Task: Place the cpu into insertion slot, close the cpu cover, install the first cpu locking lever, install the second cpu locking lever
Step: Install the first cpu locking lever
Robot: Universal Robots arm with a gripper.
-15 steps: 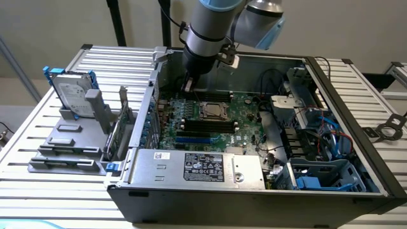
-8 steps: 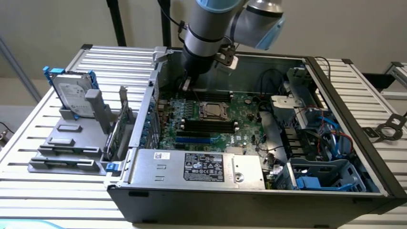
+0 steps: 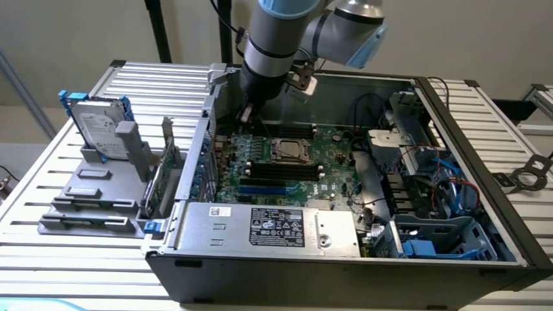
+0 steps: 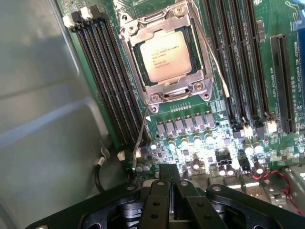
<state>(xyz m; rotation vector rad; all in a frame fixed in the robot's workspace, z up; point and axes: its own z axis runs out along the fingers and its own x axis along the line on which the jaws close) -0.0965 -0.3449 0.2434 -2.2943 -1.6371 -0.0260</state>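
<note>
The cpu [image 4: 163, 50], a silver-grey square chip, lies in the insertion slot [image 4: 143, 90] on the green motherboard. The silvery cpu cover [image 4: 167, 87] lies closed over it, framing the chip. One thin wire locking lever [image 4: 212, 52] runs along one side of the socket and angles away from it. The other lever [image 4: 142, 136] juts from the socket's corner toward my gripper. My gripper [image 4: 170, 177] is shut with nothing between its fingers, hovering over the board a short way from the socket. In the exterior view the gripper [image 3: 248, 114] hangs behind and to the left of the socket [image 3: 291, 150].
Black memory slots [image 4: 102, 81] flank the socket on both sides. The grey case wall [image 4: 43, 119] stands close beside the gripper. A power supply [image 3: 268, 227] sits at the case front, cables and drive bays [image 3: 432, 194] at the exterior view's right, and a hard drive rack [image 3: 100, 162] outside at the left.
</note>
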